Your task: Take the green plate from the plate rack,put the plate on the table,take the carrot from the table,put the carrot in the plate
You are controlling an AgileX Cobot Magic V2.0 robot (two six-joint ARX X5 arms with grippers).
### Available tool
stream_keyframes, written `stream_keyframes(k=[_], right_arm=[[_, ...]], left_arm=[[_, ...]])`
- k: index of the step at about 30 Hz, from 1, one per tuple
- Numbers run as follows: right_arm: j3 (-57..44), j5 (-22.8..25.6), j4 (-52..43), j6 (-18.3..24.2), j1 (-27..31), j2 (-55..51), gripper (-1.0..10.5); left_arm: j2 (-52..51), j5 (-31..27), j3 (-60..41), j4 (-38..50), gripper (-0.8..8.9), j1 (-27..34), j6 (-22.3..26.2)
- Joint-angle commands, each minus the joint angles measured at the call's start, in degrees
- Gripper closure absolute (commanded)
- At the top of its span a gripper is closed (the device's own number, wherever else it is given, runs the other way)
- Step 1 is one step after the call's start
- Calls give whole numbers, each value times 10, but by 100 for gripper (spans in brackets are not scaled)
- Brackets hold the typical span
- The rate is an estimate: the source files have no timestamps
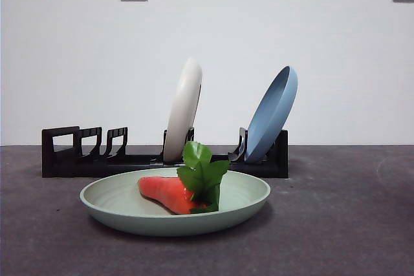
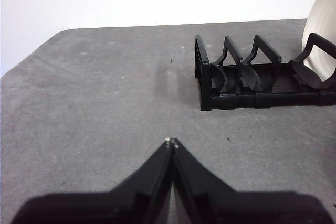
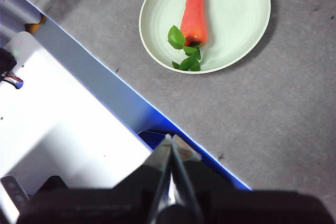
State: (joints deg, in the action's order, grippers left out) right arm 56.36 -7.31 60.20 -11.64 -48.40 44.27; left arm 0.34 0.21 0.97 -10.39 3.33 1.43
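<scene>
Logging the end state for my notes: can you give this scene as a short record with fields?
green plate: flat on the table, in front of the plate rack
carrot: lying in the green plate
rack contents: cream-white plate and blue plate, both leaning in slots
left pincer: shut, holding nothing, above the table
right pincer: shut, holding nothing, away from the plate

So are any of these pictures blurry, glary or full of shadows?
Front view: sharp, evenly lit, with a soft shadow under the green plate. Right wrist view: a white surface is washed out by glare, while the carrot stays crisp. Left wrist view: the plate rack is clear, and its shadow is faint.
</scene>
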Motion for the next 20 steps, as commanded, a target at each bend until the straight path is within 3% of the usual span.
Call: stream_keyframes(k=[1, 4, 7, 10, 13, 17, 20], right_arm=[[1, 15, -8, 23, 7, -8, 946], [-2, 36, -47, 72, 59, -34, 946], [-26, 6, -125, 104, 141, -72, 946], [-76, -30, -196, 110, 254, -130, 946], [-145, -31, -266, 121, 348, -184, 946], [-262, -31, -389, 116, 421, -263, 946], [-345, -30, -459, 106, 443, -315, 946]], left_arm=[[-2, 0, -8, 2, 817, 2, -3], [-2, 0, -8, 2, 817, 2, -3], [-2, 0, -8, 2, 817, 2, -3], [-2, 0, -8, 2, 817, 2, -3], [-2, 0, -8, 2, 817, 2, -3], [-2, 0, -8, 2, 817, 2, -3], [-2, 0, -8, 2, 817, 2, -3]])
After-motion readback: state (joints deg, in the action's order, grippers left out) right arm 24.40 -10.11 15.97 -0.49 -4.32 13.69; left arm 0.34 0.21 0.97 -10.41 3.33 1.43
